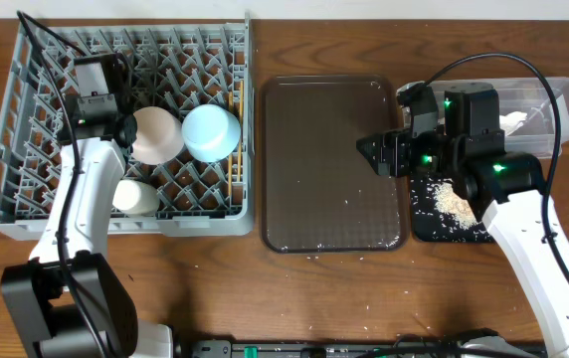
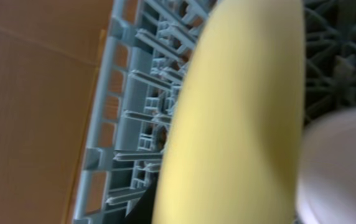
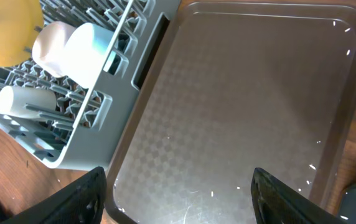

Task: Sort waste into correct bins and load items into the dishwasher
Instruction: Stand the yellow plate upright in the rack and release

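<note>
Pale-yellow plate (image 2: 240, 112) is inside the grey dish rack (image 1: 195, 224), in its L half. In L wrist view it stands tilted on edge over the pegs, right up against the cam and filling most of the frame. L jaws hang over that same part of the rack. Fingers are most likely clamped on the plate. A blurred pale round shape sits just beside the plate, low R in L wrist view; can't tell which piece it is.

Also in the rack: cream-white bowl (image 1: 155, 134) near the middle, light-blue bowl (image 1: 212, 132) touching it on the R, white cup (image 1: 135, 196) toward the rack's near wall, and chopsticks (image 1: 235, 139) along its R wall.

R jaws are well R of the rack, over the R edge of the brown tray (image 1: 329, 164) beside it. Fingers (image 3: 78, 199) are spread wide, w/ nothing between or touching them.

Further R of the rack: black tray (image 1: 429, 224) w/ rice scraps (image 1: 454, 199), and clear tub (image 1: 563, 94) w/ napkin (image 1: 515, 119).
</note>
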{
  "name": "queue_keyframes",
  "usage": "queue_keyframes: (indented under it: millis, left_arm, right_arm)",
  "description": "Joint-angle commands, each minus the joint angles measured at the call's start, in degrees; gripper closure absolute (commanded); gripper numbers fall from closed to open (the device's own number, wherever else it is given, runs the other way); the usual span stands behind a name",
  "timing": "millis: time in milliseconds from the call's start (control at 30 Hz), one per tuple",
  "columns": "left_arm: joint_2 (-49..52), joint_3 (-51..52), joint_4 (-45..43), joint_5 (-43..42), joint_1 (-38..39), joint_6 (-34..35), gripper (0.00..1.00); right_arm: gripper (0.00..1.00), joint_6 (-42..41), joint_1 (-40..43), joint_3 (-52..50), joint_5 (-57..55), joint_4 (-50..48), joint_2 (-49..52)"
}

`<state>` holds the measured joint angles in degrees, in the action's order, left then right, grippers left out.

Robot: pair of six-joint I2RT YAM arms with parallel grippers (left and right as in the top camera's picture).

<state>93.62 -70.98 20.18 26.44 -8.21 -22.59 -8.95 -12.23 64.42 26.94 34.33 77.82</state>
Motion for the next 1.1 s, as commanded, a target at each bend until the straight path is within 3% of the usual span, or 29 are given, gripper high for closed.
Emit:
queue_keyframes:
  millis: [0,400,667,733,767,1067]
  left_arm:
    - [-0.6,-0.5,-1.5,4.7,-1.0,0.1,0.92]
    - [1.3,-0.2,-0.5,1.0,-1.0,0.0,0.92]
    - [3.4,0.4,-0.6,1.0,-1.0,0.0,0.83]
    - [3.3,0.4,-0.7,1.0,-1.0,0.0,0.63]
    - [3.3,0.4,-0.6,1.0,-1.0,0.0,0.58]
    - [2.2,0.4,-0.6,0.9,0.7,1.1,0.25]
  right_arm:
    - [0.28,-0.4,0.2,0.4,-0.2,0.0,-0.7]
    - [0.28,-0.4,0.2,0.4,-0.2,0.0,-0.7]
    - [0.28,-0.4,0.2,0.4,-0.2,0.0,-0.7]
    - [0.27,-0.4,0.2,0.4,-0.2,0.2,-0.7]
    - [0.27,-0.4,0.2,0.4,-0.2,0.2,-0.7]
    - [0.28,-0.4,0.2,0.4,-0.1,0.6,-0.7]
